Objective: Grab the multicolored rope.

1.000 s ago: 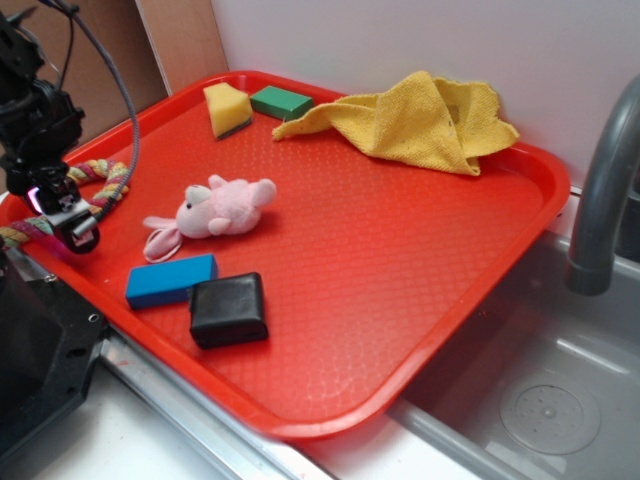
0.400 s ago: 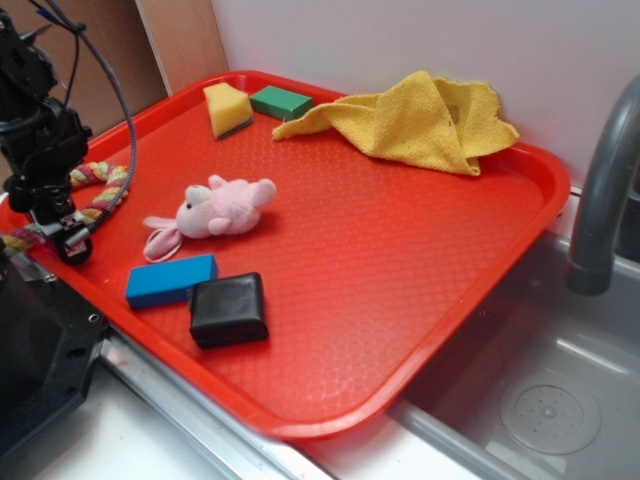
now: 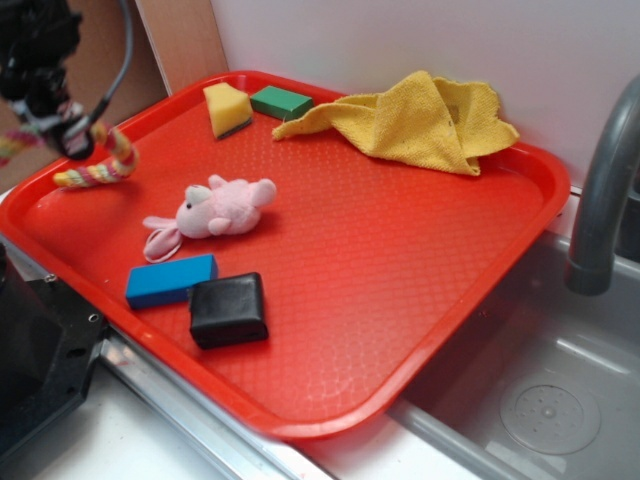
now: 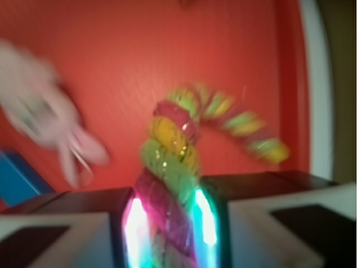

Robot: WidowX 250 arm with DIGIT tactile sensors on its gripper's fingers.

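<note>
1. Exterior view: the claw (image 3: 62, 128) is up at the far left, above the rim of the red tray (image 3: 420, 290), and it has the multicolored rope (image 3: 100, 165) pinched. The rope still touches the tray, its free end curling down and off to one side. The pink plush toy (image 3: 215, 208) lies nearby on the tray, apart from the rope. The blue block (image 3: 170, 279) and black block (image 3: 229, 308) sit side by side near the front edge; the yellow sponge (image 3: 227, 108), green block (image 3: 281, 101) and yellow cloth (image 3: 415, 122) are well off at the back.

2. Wrist view: blurred, but the story is clear. The rope (image 4: 173, 162) runs straight up between the two fingers (image 4: 72, 223), which are closed in tight on it, and then bends away to the right over the tray (image 4: 167, 50). The plush (image 4: 39, 120) is a smear at left.

3. Judgement: the grab looks made, and the lift is the step in hand. The next move only calls for a firm pinch and a steady rise, since the loose tail could swing or slip.
</note>
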